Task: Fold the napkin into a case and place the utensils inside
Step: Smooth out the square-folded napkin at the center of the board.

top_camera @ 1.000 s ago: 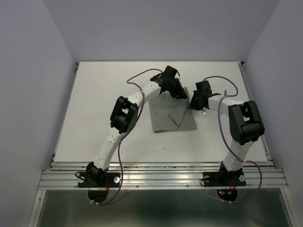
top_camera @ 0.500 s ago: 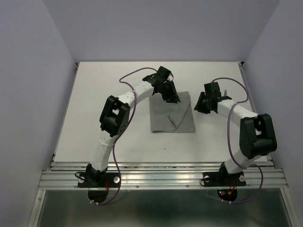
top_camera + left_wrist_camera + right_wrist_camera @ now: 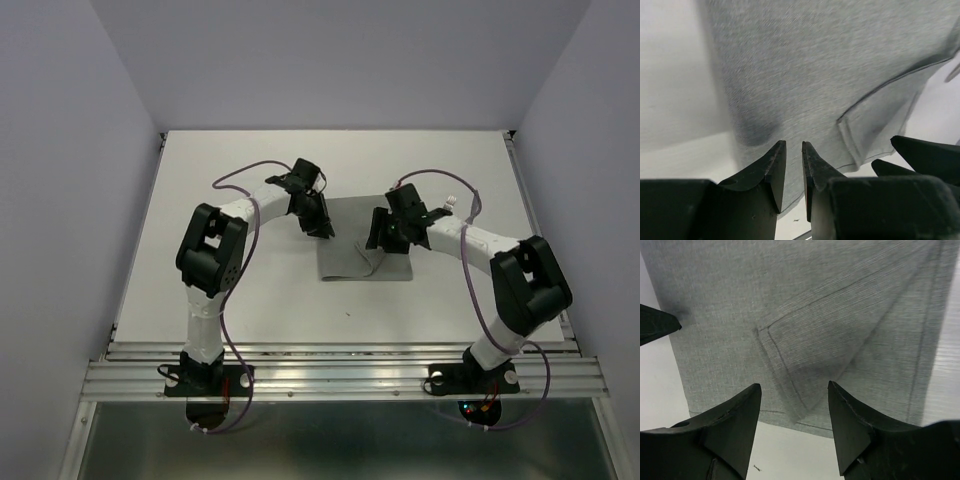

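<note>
Napkin (image 3: 348,258) part-folded at mid-surface (image 3: 230,290); no utensils in it.
Near edge of napkin: cloth layered, a diagonal flap (image 3: 815,355) making a loose pocket, not a narrow case. Over napkin's right half: right pincer (image 3: 794,385), arm bent at elbow, tilted down, jaws wide, empty. At napkin's left edge: left pincer (image 3: 793,143), forearm reaching in, jaws a slit apart, nothing pinched. Beyond napkin's far right corner: small pale glint, too small to name. Judged: more folding left, then loading.

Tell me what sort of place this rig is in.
Probably a lab test cell: a white table boxed in by blank walls, an aluminium rail holding the arm bases, and a napkin laid out.
</note>
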You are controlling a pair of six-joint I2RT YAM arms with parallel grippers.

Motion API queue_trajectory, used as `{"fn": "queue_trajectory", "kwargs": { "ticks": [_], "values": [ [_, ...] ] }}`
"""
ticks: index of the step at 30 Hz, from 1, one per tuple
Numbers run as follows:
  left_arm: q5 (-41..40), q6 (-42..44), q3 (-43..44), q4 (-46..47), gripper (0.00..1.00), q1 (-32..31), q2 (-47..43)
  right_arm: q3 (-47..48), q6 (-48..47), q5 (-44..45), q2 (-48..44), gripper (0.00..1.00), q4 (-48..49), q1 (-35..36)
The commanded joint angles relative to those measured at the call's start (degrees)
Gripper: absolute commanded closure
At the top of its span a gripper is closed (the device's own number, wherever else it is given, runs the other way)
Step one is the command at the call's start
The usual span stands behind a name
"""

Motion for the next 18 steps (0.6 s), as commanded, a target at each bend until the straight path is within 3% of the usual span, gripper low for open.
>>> {"fn": "queue_trajectory", "kwargs": {
  "ticks": [1,4,14,18],
  "values": [
    [-0.24,2.36,-3.37,0.68,0.69,0.47,-5.48,5.69,0.47,6.95,2.65,0.39,-1.80,4.77],
    [0.20,2.62,-4.86,0.94,0.69,0.56,-5.04,8.50,-1.46,12.75,5.11,0.39,-3.47,7.41],
    [2.14,2.18,-8.56,2.00,0.71,0.74,-3.28,16.16,-5.77,18.30,14.87,0.42,-7.08,11.81],
    [1.87,2.27,-9.53,2.26,0.71,0.91,-3.89,16.34,-5.95,18.04,15.40,0.52,-7.08,11.81]
  ]
}}
